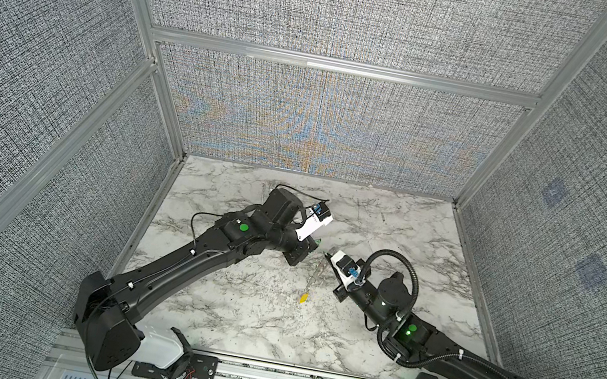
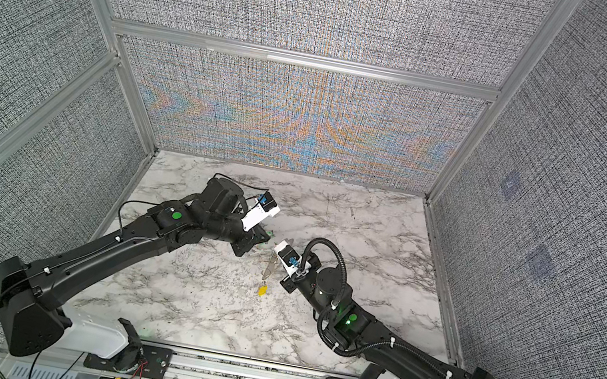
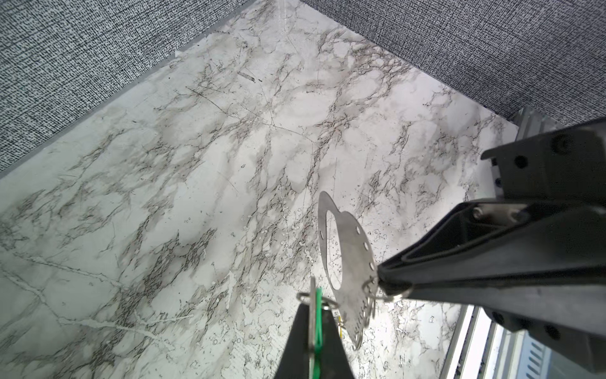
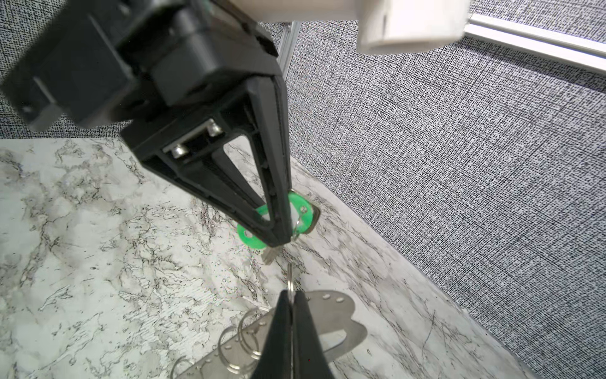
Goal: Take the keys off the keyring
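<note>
Pincers; how do they stand?

— Both are closed; the left pincer [image 4: 284, 239] is clamped on the green key [image 4: 297, 200], its tips squeezed over the green plastic tag while the metal blade pokes out beyond them; the right pincer [image 4: 291, 315] is clamped on the keyring [image 4: 334, 303] at its holed edge, where a wire ring [image 4: 290, 282] stands up between the tips; whether it bites plate, ring or both I cannot tell.

Keyring; where is it?

— Near the middle of the counter [image 1: 229, 312], between the two pincers in both top views; it slants away from the right pincer towards the front edge; it is a flat grey plate with one big oval opening and a row of small holes; whether its far end touches the counter I cannot tell.

Keys?

— The green key sits in the left pincer, just beside the held end of the keyring; the right wrist view shows a gap between its blade and the pinched wire ring; whether its own small ring threads the plate I cannot tell. The yellow key [image 1: 304, 297] lies just past the keyring's other end, well apart from the green key.
</note>
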